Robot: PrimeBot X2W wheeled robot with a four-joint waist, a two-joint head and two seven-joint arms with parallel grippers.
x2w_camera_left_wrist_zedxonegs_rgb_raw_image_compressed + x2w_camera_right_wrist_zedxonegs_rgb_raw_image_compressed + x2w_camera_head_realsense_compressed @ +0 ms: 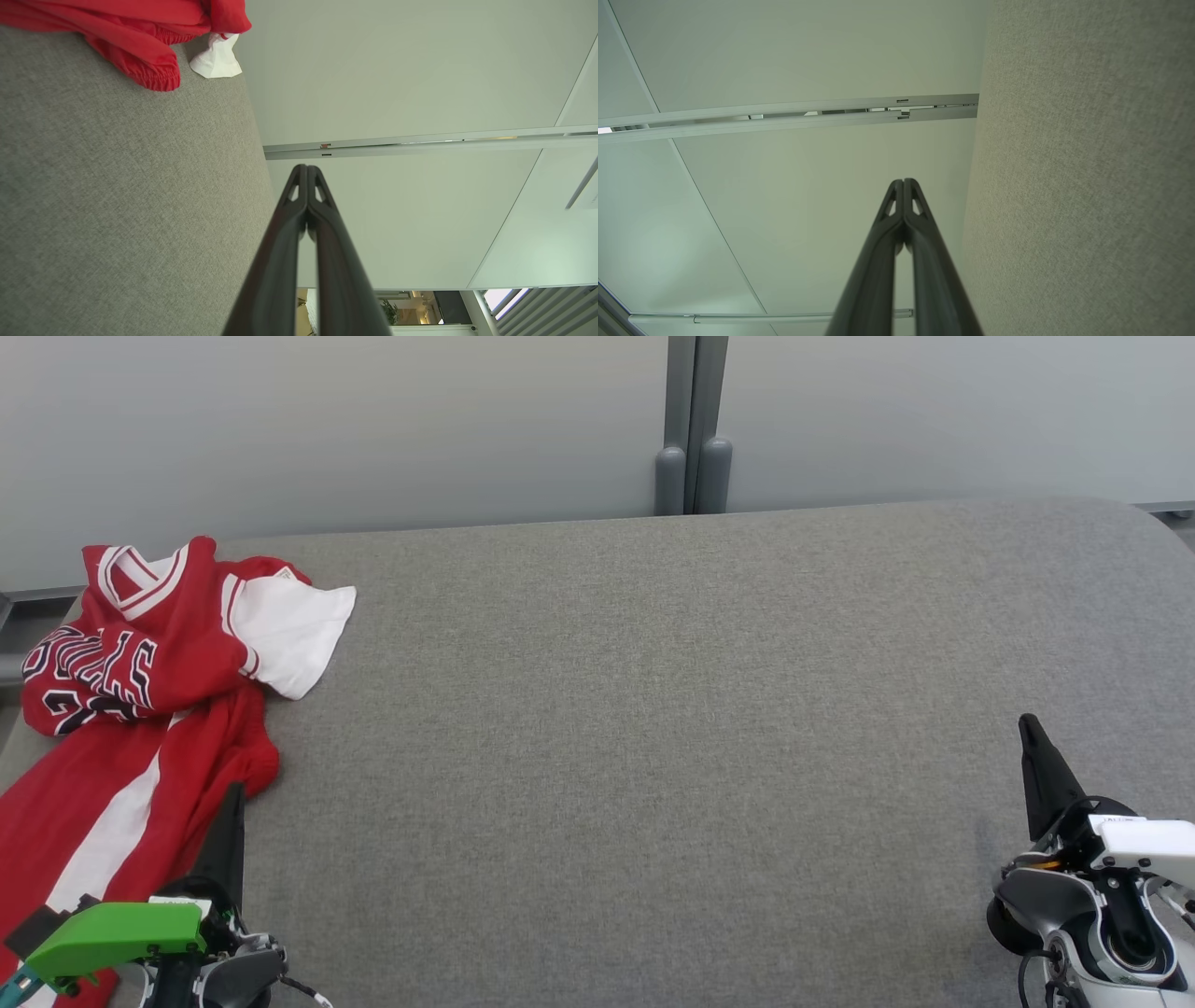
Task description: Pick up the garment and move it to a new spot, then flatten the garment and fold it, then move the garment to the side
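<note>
Red garment (215, 747) crumpled at left edge of frame on grey surface (653, 709), long axis running up-frame. Nearer: left gripper (231, 831), just beside its hem; right gripper (1036, 756) well apart. Both jaws clenched, empty.

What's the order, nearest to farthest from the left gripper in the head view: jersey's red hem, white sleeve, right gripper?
1. Red hem, beside the left gripper.
2. White sleeve, farther back, left.
3. Right gripper, far right.

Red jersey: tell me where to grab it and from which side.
Best bet: pinch the bunched hem of the jersey with the left gripper, coming from the near side: that raised fold lies just ahead of its shut fingertips.
</note>
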